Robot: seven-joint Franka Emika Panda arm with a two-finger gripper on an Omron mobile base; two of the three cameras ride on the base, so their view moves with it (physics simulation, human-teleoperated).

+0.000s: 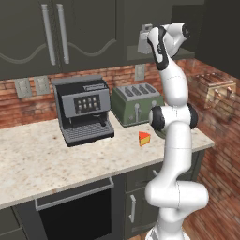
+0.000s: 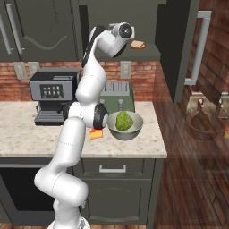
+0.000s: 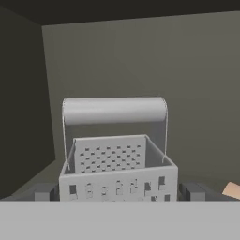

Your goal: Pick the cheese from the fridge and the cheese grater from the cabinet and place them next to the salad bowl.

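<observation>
Cheese grater (image 3: 117, 154): upright inside the open cabinet (image 1: 28, 37), directly before the gripper (image 3: 119, 191).
Gripper: finger tips spread to either side of the grater's base; whether they press it, I cannot tell.
Nearby: flat tan piece (image 2: 137, 44) on the same shelf, beside the hand.
Tabletop (image 1: 42, 159): pale speckled stone carrying coffee machine (image 1: 83, 108), green toaster (image 1: 136, 102), cheese (image 1: 144, 138) and salad bowl (image 2: 125, 125), cheese just beside bowl.
Room: red brick wall (image 1: 126, 72) behind.

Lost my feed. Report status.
Fingers flank cheese grater in cabinet, grip unconfirmed. Cheese already beside salad bowl. No obstruction seen.
</observation>
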